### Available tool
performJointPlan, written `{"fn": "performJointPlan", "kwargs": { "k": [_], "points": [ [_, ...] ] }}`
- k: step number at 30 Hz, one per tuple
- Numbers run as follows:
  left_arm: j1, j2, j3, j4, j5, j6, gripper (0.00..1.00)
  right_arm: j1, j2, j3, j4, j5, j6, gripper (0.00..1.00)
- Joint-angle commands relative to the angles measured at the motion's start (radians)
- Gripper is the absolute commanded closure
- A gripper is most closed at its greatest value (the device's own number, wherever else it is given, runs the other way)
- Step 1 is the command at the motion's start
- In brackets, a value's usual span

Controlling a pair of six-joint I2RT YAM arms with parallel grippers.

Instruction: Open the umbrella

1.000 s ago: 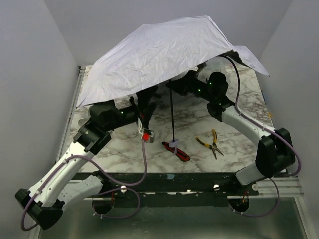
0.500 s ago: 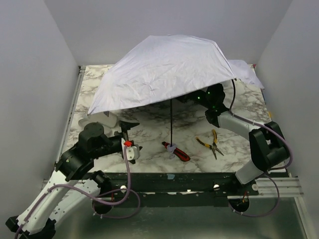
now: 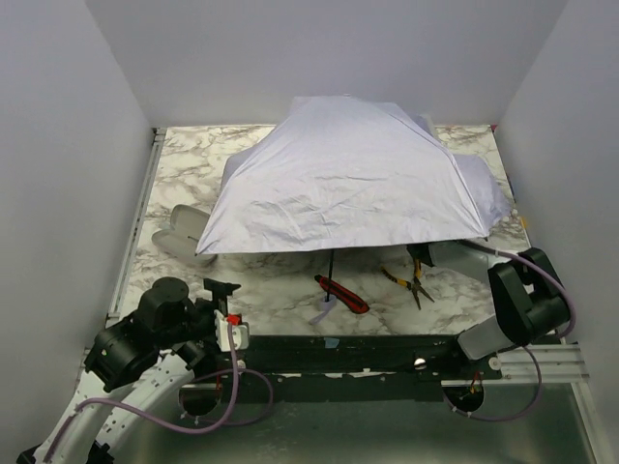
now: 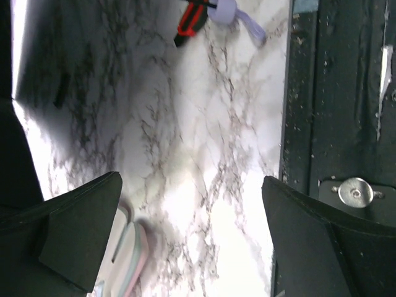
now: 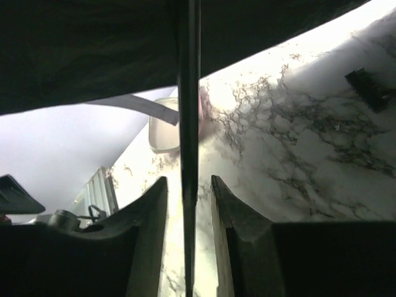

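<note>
The umbrella (image 3: 358,184) is open; its pale lavender canopy sits low over the middle and right of the table. Its thin black shaft (image 3: 332,266) runs down to the stubby lavender handle (image 3: 323,311) near the front edge. My right gripper is hidden under the canopy in the top view. In the right wrist view the right gripper (image 5: 189,180) has its jaws a little apart on either side of the shaft (image 5: 189,93), with a gap on each side. My left gripper (image 3: 224,307) is open and empty at the near left, well apart from the umbrella. The left wrist view (image 4: 192,179) shows the handle (image 4: 224,11) far off.
A pale grey open case lies at the left, partly under the canopy edge. A red-handled tool (image 3: 340,293) lies beside the handle, and yellow pliers (image 3: 411,277) to its right. The table's black front frame (image 4: 309,124) is close to my left gripper.
The canopy has come down and shifted right to sit low over the table. My left arm has drawn back to the near left corner. My right arm has lowered under the canopy.
</note>
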State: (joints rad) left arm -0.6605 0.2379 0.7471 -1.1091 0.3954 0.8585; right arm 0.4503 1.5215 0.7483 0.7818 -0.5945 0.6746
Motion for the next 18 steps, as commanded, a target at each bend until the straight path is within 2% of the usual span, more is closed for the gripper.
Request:
{"fn": "performJointPlan", "kwargs": {
  "k": [1, 5, 6, 7, 8, 12, 18],
  "points": [
    [-0.001, 0.008, -0.014, -0.096, -0.059, 0.009, 0.02, -0.002, -0.075, -0.050, -0.074, -0.025, -0.130, 0.51],
    [-0.002, -0.004, -0.017, -0.087, -0.060, -0.034, 0.02, -0.002, -0.151, -0.095, -0.162, -0.019, -0.230, 0.25],
    [-0.002, -0.007, -0.018, -0.083, -0.071, -0.045, 0.02, -0.003, -0.173, -0.108, -0.192, -0.010, -0.255, 0.21],
    [-0.001, -0.009, -0.020, -0.076, -0.084, -0.060, 0.02, -0.003, -0.200, -0.118, -0.219, -0.001, -0.284, 0.04],
    [-0.001, -0.014, -0.021, -0.068, -0.096, -0.080, 0.01, -0.003, -0.228, -0.132, -0.255, 0.013, -0.303, 0.01],
    [0.018, -0.022, -0.019, -0.035, -0.125, -0.162, 0.01, -0.002, -0.381, -0.176, -0.416, 0.015, -0.429, 0.00],
    [0.163, -0.028, -0.007, 0.039, -0.151, -0.265, 0.01, -0.002, -0.622, -0.212, -0.712, 0.081, -0.679, 0.00]
  ]
}}
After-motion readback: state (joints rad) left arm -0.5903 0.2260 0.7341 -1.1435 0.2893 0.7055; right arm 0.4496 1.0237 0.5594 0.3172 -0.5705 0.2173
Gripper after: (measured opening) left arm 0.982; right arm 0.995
